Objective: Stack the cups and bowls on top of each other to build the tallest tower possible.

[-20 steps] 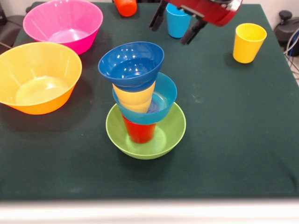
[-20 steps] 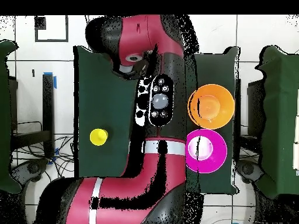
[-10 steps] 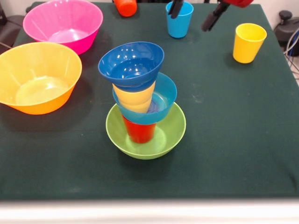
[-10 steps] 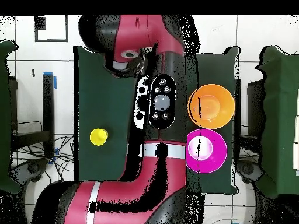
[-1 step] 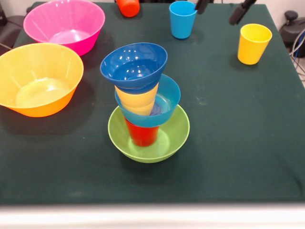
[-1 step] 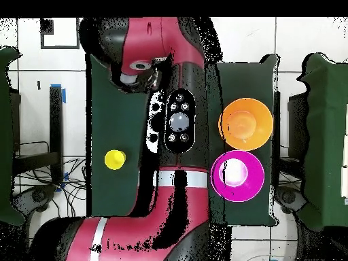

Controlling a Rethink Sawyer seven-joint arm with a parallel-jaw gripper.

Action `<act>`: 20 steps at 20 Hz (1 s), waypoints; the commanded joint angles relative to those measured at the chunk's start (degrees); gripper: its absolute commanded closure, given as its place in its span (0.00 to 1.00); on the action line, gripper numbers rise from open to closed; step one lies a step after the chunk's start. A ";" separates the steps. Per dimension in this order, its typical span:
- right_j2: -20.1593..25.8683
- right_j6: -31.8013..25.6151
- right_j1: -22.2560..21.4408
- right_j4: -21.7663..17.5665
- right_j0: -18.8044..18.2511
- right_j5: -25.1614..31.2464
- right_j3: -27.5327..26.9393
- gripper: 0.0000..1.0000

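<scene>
Tabletop (image 5: 248,143): dark green cloth. Arm (image 6: 170,129) spans the tabletop's middle in the overhead view and hides the tower there.

Yellow-orange bowl (image 5: 38,78) at the left edge, upright, empty. Pink bowl (image 5: 64,24) in the far left corner, just beside it.

Tower (image 5: 145,102) near the tabletop's centre, leaning left: green bowl (image 5: 167,138) at the base, red cup (image 5: 141,134) in it, light blue bowl (image 5: 169,98), yellow cup (image 5: 138,101), dark blue bowl (image 5: 133,64) on top.

Along the far edge: orange cup (image 5: 128,6), light blue cup (image 5: 182,19), second yellow cup (image 5: 254,43) near the right corner, all standing apart.

Gripper (image 5: 222,9): only the two dark fingertips show at the far edge, spread wide, holding nothing, between the light blue cup and the second yellow cup.
</scene>
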 commanded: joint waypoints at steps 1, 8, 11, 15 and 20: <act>1.63 7.80 -1.20 0.96 2.06 -9.18 14.57 0.00; 1.76 4.98 -9.45 3.62 2.56 -22.25 32.26 0.00; 1.77 5.45 -12.13 4.36 2.92 -28.63 39.33 0.00; 1.94 3.42 -14.84 4.51 2.73 -33.87 46.55 0.00; 2.72 1.04 -16.95 4.65 1.60 -36.13 52.84 0.00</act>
